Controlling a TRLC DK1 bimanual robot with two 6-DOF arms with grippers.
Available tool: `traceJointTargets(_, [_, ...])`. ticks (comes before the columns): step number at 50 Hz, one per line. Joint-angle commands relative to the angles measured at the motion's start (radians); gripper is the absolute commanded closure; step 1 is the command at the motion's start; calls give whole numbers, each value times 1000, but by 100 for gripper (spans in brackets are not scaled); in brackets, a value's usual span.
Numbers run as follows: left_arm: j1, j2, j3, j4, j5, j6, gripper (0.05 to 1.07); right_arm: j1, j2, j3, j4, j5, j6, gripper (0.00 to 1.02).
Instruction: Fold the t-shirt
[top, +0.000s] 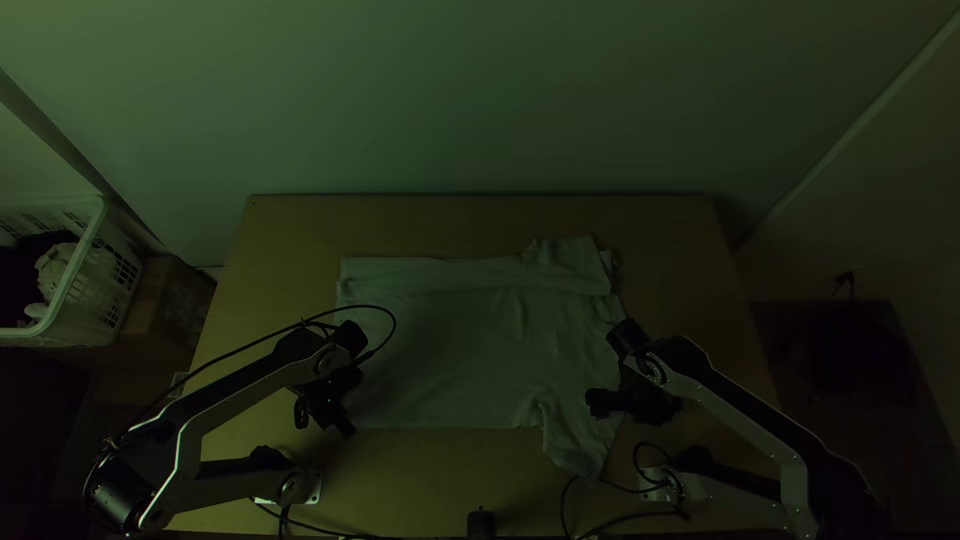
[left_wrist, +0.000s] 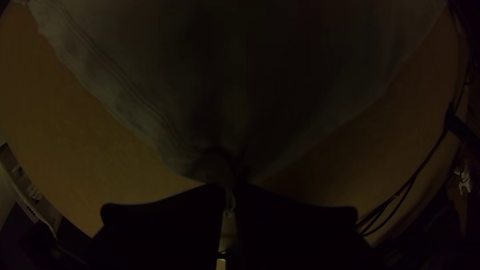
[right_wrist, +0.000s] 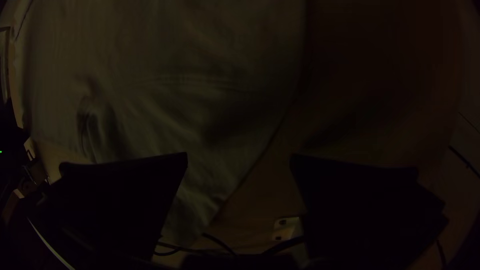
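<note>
– jaws first. left gripper (left_wrist: 230, 194): together, looks clamped on the hem's near corner (left_wrist: 212, 167). right gripper (right_wrist: 239, 162): wide apart, no cloth gripped.
– and the t-shirt (top: 465, 350)?
– middle of the table (top: 675, 240), mostly spread. from the left jaws it runs off toward the right arm (top: 735, 418) and the far edge; from the right jaws, cloth lies beneath and toward the left arm (top: 245, 388).
– nearer arm?
– left for the hem, right for the near sleeve (top: 578, 448).
– pointing?
– neck end right, hem left; long axis crosswise, arm to arm. my guess: right takes the near side, then both fold it farward.
</note>
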Motion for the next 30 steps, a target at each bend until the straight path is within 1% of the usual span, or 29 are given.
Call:
traceJointTargets(1, [19, 6, 23, 24, -11, -5, 104, 4, 23, -25, 4, -9, 4, 10])
traceJointTargets(4, [25, 0, 26, 22, -11, -1, 104, 8, 32, -27, 15, -9, 5, 16])
traceJointTargets(18, [46, -11, 38, 19, -13, 7, 104, 57, 112, -36, 22, -10, 13, 16])
traceJointTargets(19, [46, -11, 38, 19, -13, 7, 104, 60, 115, -38, 22, -10, 11, 17])
traceJointTargets(22, [53, -11, 43, 19, -13, 7, 104, 77, 126, -39, 34, -9, 10, 25])
traceJointTargets(24, [53, -11, 44, 19, -13, 8, 104, 88, 129, -41, 48, -9, 8, 33])
traceJointTargets(26, [54, -11, 46, 19, -13, 8, 104, 102, 129, -45, 70, -6, 8, 47])
traceJointTargets(28, [56, -11, 47, 19, -13, 8, 104, 113, 129, -44, 88, 13, 11, 65])
traceJointTargets(30, [56, -11, 49, 19, -13, 8, 104, 114, 126, -41, 103, 36, 10, 89])
